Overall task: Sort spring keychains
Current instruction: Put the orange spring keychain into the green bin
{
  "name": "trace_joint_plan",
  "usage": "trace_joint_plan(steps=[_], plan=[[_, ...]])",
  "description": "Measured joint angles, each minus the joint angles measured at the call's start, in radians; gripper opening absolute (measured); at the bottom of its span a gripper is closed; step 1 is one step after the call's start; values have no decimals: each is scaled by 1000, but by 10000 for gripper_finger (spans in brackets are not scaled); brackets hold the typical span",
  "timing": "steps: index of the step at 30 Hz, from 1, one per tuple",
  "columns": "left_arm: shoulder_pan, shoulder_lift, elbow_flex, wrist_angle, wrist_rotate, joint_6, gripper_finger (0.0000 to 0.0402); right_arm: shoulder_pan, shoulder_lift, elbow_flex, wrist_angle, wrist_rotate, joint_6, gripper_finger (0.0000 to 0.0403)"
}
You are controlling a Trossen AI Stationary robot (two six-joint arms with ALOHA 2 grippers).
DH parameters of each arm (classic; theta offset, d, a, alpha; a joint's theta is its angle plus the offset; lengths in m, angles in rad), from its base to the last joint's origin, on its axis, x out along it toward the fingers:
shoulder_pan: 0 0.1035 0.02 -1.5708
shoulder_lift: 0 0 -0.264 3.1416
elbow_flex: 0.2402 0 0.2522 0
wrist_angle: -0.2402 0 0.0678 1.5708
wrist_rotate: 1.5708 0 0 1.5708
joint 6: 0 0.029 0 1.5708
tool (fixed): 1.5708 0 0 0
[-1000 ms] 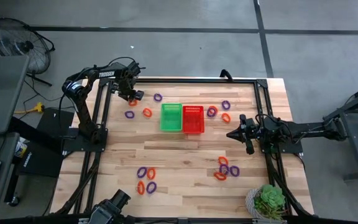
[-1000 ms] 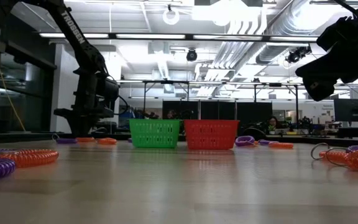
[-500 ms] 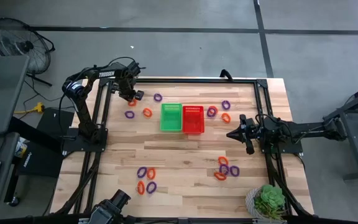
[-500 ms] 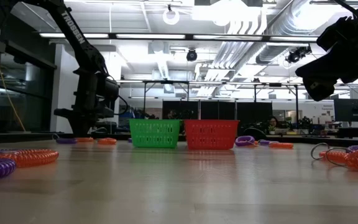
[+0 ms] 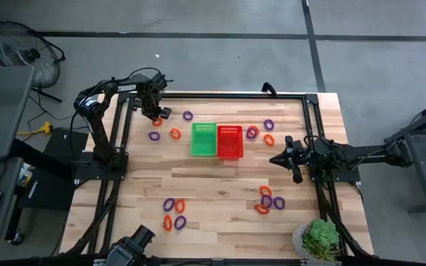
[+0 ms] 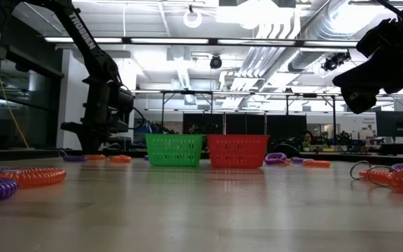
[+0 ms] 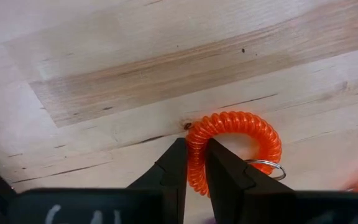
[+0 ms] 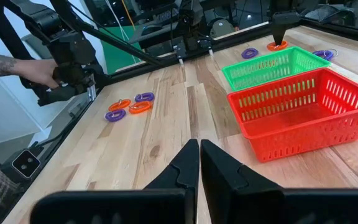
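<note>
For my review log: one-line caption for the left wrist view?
Left gripper fingers pinch an orange spring keychain lying on the wooden table.

The left gripper has closed since earlier.

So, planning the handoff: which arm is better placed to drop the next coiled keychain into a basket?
Left: the left gripper is shut on an orange coiled spring keychain, while the right gripper holds nothing.

The high view looks straight down on the whole table [image 5: 220,174]. The low view sits level with the tabletop, facing the baskets. The left wrist view is close above wood; the right wrist view faces the red basket [image 8: 303,112].
</note>
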Motion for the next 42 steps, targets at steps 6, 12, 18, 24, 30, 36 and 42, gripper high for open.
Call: trace_joint_plan(steps=[6, 12, 18, 24, 30, 36, 42], plan=[[0, 0, 0, -2, 0, 18, 44, 0, 0, 0, 0, 0, 0, 12], [0, 0, 0, -2, 1, 28, 44, 0, 0, 0, 0, 0, 0, 12], [0, 1, 14, -12, 12, 53, 44, 0, 0, 0, 0, 0, 0, 12], [-2, 6, 80, -22, 37, 93, 44, 0, 0, 0, 0, 0, 0, 12], [0, 5, 109, -42, 105, 103, 44, 0, 0, 0, 0, 0, 0, 12], [-3, 4, 145, -71, 267, 213, 44, 0, 0, 0, 0, 0, 0, 12], [-59, 3, 191, -69, 384, 300, 44, 0, 0, 0, 0, 0, 0, 12]])
